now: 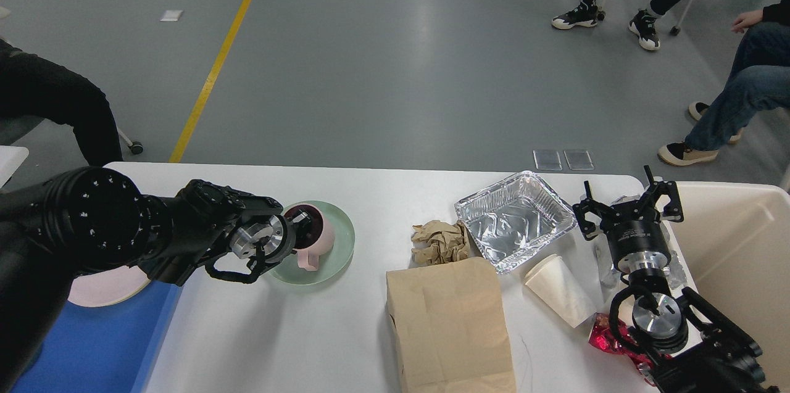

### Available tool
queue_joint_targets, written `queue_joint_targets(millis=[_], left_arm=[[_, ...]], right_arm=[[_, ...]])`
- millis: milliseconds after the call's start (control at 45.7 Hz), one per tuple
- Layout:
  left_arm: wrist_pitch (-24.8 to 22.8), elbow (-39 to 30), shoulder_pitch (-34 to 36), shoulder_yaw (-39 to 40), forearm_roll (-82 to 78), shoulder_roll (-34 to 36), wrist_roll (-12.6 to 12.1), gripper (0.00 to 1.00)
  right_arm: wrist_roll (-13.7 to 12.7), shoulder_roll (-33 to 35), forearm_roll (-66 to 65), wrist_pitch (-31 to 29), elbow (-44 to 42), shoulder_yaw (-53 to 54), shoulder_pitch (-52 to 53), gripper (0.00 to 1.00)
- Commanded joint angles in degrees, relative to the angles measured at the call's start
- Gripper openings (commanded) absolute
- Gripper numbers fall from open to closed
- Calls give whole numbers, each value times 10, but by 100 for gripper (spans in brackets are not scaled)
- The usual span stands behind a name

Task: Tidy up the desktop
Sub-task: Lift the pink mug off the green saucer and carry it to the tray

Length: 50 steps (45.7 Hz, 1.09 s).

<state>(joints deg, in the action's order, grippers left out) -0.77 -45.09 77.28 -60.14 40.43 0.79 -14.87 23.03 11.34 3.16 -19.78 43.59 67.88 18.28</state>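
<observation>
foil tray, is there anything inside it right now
No, the foil tray on the desktop shows only its bare crinkled silver bottom; the crumpled brown paper lies beside it, outside its rim.

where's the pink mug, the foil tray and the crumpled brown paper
pink mug (318, 239): head view, on its outer side wall above the handle
foil tray (515, 220): head view, on its shiny inner floor
crumpled brown paper (440, 242): head view, on the middle of the wad

The left tool (300, 224) grips a pink mug (313, 236) on a green plate (336, 252) on the desktop (278, 319).
</observation>
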Motion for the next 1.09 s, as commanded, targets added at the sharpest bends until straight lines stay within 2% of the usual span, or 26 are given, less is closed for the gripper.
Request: queue_joint_targets(millis=[0,153,306,481,612,700,787,897,1072], left_arm=[[0,-3,3,-1,0,3,-13,0],[-1,-18,27,-2,0,13,-38,0],[-25,-57,76,-19,-1,31,-78,0],[-72,-123,159,-52,-9,68,-83,0],[-123,-172,228,-105,-10,72,-79,0],[-152,-229,299,-139,-15,74,-68,0],[-182,-285,366,-157,-52,75,-39,0],[-212,-352,444,-179,-111,73,2,0],[-273,-458,581,-219,-214,74,91,0]], right_arm=[[0,0,0,0,0,1,0,100],[0,0,0,0,0,0,0,100],[0,0,0,0,0,0,0,100],[0,0,0,0,-1,0,0,100],[0,0,0,0,-1,0,0,100],[0,0,0,0,-1,0,0,100],[0,0,0,0,-1,0,0,100],[0,0,0,0,-1,0,0,100],[0,0,0,0,0,0,0,100]])
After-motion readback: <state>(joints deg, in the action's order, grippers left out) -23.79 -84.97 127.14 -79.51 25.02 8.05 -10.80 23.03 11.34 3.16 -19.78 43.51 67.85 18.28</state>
